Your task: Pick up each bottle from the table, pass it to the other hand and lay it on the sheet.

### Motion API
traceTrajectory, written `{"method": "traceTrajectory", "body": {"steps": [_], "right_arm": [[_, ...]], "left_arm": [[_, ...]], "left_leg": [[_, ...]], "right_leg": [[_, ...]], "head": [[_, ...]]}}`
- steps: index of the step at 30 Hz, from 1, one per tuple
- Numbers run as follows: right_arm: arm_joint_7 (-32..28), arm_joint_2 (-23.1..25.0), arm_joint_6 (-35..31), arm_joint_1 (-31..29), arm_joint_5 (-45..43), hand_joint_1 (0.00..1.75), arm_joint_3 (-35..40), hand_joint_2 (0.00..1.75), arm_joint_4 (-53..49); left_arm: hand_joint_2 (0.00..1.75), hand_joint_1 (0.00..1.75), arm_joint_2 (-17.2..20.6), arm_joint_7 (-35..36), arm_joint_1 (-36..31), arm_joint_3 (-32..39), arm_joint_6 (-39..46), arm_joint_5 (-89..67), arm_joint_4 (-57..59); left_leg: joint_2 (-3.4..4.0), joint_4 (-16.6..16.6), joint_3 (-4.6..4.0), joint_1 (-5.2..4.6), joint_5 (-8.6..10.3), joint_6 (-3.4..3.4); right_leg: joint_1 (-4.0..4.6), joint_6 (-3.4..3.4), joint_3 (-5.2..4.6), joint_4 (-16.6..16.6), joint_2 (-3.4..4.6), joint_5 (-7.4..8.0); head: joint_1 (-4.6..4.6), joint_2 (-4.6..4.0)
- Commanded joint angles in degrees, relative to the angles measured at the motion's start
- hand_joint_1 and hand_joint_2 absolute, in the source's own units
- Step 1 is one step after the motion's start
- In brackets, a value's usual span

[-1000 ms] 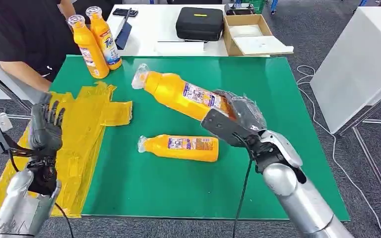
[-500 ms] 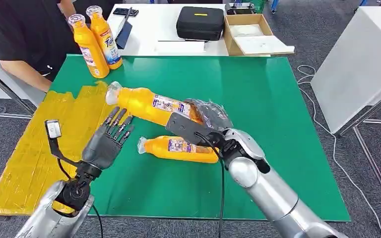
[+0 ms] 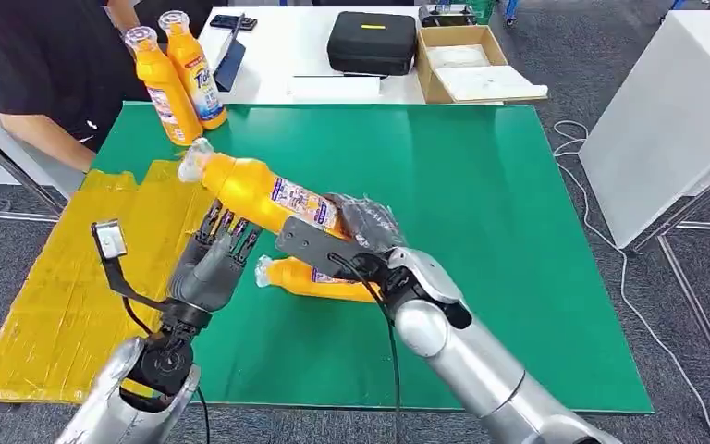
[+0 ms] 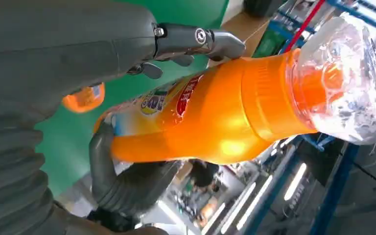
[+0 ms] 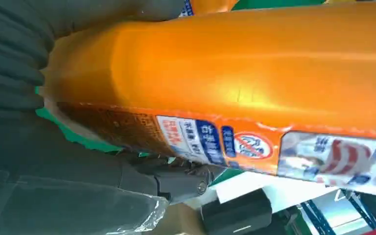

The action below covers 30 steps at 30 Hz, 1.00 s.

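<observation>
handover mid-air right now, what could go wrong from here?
1. The right hand grips the held bottle near its base, its long neck end unsupported. If it lets go before the left hand closes, the bottle may tip and drop.
2. A second bottle lies on the green mat directly below; a drop could knock it away.
3. The cap's clear wrap looks slick, so a grip near the neck might slide.
</observation>
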Motion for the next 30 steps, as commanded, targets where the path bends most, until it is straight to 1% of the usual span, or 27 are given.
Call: {"method": "traceTrajectory", "body": {"steps": [1, 2, 4, 7, 8, 9, 10, 11, 12, 13, 14, 15, 16, 17, 20, 22, 24, 26, 27, 29, 30], "right_arm": [[1.07, 5.68, 0.20, -1.75, 0.98, 1.75, 4.19, 1.75, 6.58], [1.10, 6.00, 0.27, -1.30, 1.18, 1.75, 4.63, 1.75, 6.55], [0.91, 6.58, 0.72, -0.08, 1.72, 1.75, 5.84, 1.75, 5.83], [1.21, 6.84, 1.36, 1.46, 2.64, 1.75, 7.39, 1.75, 3.89], [0.92, 7.10, 2.03, 2.03, 2.91, 1.75, 8.14, 1.75, 3.10], [1.10, 7.38, 2.47, 2.62, 3.54, 1.75, 8.97, 1.75, 2.27], [1.52, 7.72, 2.59, 2.97, 3.87, 1.75, 9.39, 1.75, 1.90], [1.52, 7.72, 2.59, 2.97, 3.87, 1.75, 9.39, 1.75, 1.90], [1.52, 7.72, 2.59, 2.97, 3.87, 1.75, 9.39, 1.75, 1.90], [1.52, 7.72, 2.59, 2.97, 3.87, 1.75, 9.39, 1.75, 1.90], [1.51, 7.63, 2.58, 2.82, 3.86, 1.75, 9.25, 1.75, 1.87], [1.51, 7.63, 2.58, 2.82, 3.86, 1.75, 9.25, 1.75, 1.87], [1.51, 7.63, 2.58, 2.82, 3.86, 1.75, 9.25, 1.75, 1.87], [1.51, 7.58, 2.60, 2.79, 3.92, 1.75, 9.04, 1.75, 1.98], [1.02, 7.85, 3.55, 3.78, 5.16, 1.75, 10.60, 1.75, 1.86], [0.68, 7.92, 3.91, 5.19, 6.34, 1.75, 12.10, 1.75, 1.04], [0.60, 6.65, 4.37, 6.96, 7.32, 1.75, 13.58, 1.75, -1.43], [0.77, 5.42, 4.46, 8.10, 7.78, 1.75, 13.81, 1.75, -3.67], [1.22, 5.12, 4.69, 8.35, 8.25, 1.75, 13.45, 1.75, -4.50], [1.53, 5.15, 4.95, 8.36, 8.45, 1.75, 12.38, 1.75, -4.78], [1.86, 5.17, 5.01, 8.36, 9.45, 1.75, 11.57, 1.75, -5.17]], "left_arm": [[1.75, 0.00, -4.69, -4.63, -2.50, -0.94, 6.25, -11.94, -1.64], [1.75, 0.00, -4.90, -5.70, -2.77, -0.86, 7.64, -14.11, -1.49], [1.75, 0.00, -5.15, -6.92, -3.11, -0.22, 9.52, -16.52, -1.05], [1.75, 0.00, -5.11, -8.43, -2.80, 1.11, 11.41, -19.54, -1.14], [1.75, 0.00, -5.10, -9.80, -2.60, 1.74, 13.36, -22.11, -1.17], [1.75, 0.00, -4.99, -10.24, -2.32, 2.26, 14.51, -23.48, -1.22], [1.75, 0.00, -4.86, -10.22, -2.20, 2.79, 14.54, -23.42, -1.25], [1.75, 0.00, -4.86, -10.22, -2.20, 2.79, 14.54, -23.42, -1.25], [1.75, 0.00, -4.86, -10.22, -2.20, 2.79, 14.54, -23.42, -1.25], [1.75, 0.00, -4.86, -10.22, -2.20, 2.79, 14.54, -23.42, -1.25], [1.75, 0.00, -4.90, -10.22, -2.17, 2.75, 14.53, -23.43, -1.25], [1.75, 0.00, -4.90, -10.22, -2.17, 2.75, 14.53, -23.43, -1.25], [1.75, 0.00, -4.90, -10.22, -2.17, 2.75, 14.53, -23.43, -1.25], [1.75, 0.00, -4.91, -10.31, -2.15, 2.69, 14.70, -23.87, -1.28], [1.75, 0.00, -4.42, -10.79, -1.52, 4.39, 15.68, -24.85, -1.21], [1.75, 0.00, -4.28, -10.62, -0.66, 6.72, 15.88, -24.05, -1.52], [1.75, 0.00, -3.86, -10.61, 0.56, 9.19, 15.05, -23.22, -2.34], [1.75, 0.00, -3.45, -9.74, 1.59, 10.47, 13.72, -22.03, -2.91], [1.75, 0.00, -3.16, -8.38, 2.05, 10.58, 12.08, -21.04, -2.97], [1.75, 0.00, -2.69, -5.93, 2.22, 10.03, 10.41, -19.88, -2.29], [1.75, 0.00, -1.56, -2.16, 2.41, 8.71, 6.71, -17.03, -1.69]], "left_leg": [[-0.02, 0.05, 0.21, -0.01, -0.10, -0.07], [-0.02, 0.00, 0.08, 0.00, -0.03, -0.04], [-0.07, 0.02, 0.27, -0.02, -0.11, -0.06], [-0.06, -0.03, 0.23, -0.01, -0.07, -0.06], [-0.08, -0.01, 0.31, -0.02, -0.11, -0.07], [-0.06, -0.03, 0.19, -0.01, -0.06, -0.06], [-0.06, -0.01, 0.30, -0.02, -0.11, -0.08], [0.00, -0.03, 0.08, 0.02, -0.02, -0.05], [0.01, -0.01, 0.29, 0.00, -0.12, -0.08], [0.02, -0.02, 0.21, 0.01, -0.08, -0.07], [-0.10, 0.00, 0.11, -0.03, -0.04, -0.06], [-0.09, 0.00, 0.24, -0.02, -0.09, -0.08], [-0.09, 0.01, 0.13, 0.01, -0.05, -0.06], [-0.10, 0.01, 0.20, -0.03, -0.07, -0.05], [-0.01, -0.02, 0.11, -0.02, -0.04, -0.04], [-0.01, -0.06, 0.17, -0.02, -0.05, -0.06], [0.06, -0.08, 0.18, -0.01, -0.06, -0.06], [0.02, -0.09, 0.38, -0.01, -0.15, -0.10], [0.00, -0.09, 0.22, 0.00, -0.08, -0.07], [-0.01, -0.06, 0.38, -0.01, -0.17, -0.10], [-0.09, -0.06, 0.18, -0.03, -0.07, -0.06]], "right_leg": [[-0.01, 0.03, 0.21, 0.05, -0.06, -0.10], [0.01, 0.01, 0.09, 0.00, -0.04, -0.03], [-0.02, 0.03, 0.28, 0.02, -0.11, -0.13], [0.00, 0.02, 0.24, -0.02, -0.10, -0.09], [-0.01, 0.03, 0.33, -0.01, -0.12, -0.14], [-0.01, 0.02, 0.20, -0.02, -0.10, -0.08], [-0.02, 0.02, 0.30, 0.01, -0.10, -0.14], [0.02, 0.00, 0.07, -0.03, -0.02, -0.02], [0.00, 0.01, 0.28, -0.01, -0.03, -0.12], [0.01, 0.01, 0.22, -0.02, -0.02, -0.08], [-0.03, 0.01, 0.12, 0.03, -0.13, -0.09], [-0.02, 0.01, 0.24, 0.02, -0.13, -0.14], [0.01, 0.01, 0.14, 0.00, -0.12, -0.08], [-0.02, 0.03, 0.21, 0.01, -0.13, -0.10], [-0.01, 0.02, 0.11, 0.00, -0.05, -0.05], [-0.01, 0.01, 0.17, -0.04, -0.05, -0.07], [0.00, 0.00, 0.16, -0.06, 0.03, -0.05], [-0.01, 0.00, 0.38, -0.07, -0.04, -0.16], [0.01, -0.01, 0.22, -0.07, -0.04, -0.09], [-0.01, 0.00, 0.37, -0.05, -0.06, -0.18], [-0.03, 0.01, 0.20, -0.02, -0.11, -0.12]], "head": [[0.02, 0.00], [0.02, 0.00], [0.00, 0.00], [0.00, 0.00], [0.02, 0.00], [0.00, 0.00], [0.00, 0.00], [0.00, 0.00], [0.00, 0.00], [0.00, 0.00], [0.00, 0.00], [-0.02, 0.00], [0.02, 0.00], [0.00, 0.00], [0.00, 0.00], [0.02, 0.00], [0.02, 0.00], [0.00, 0.00], [0.02, 0.00], [0.02, 0.00], [0.00, 0.00]]}}
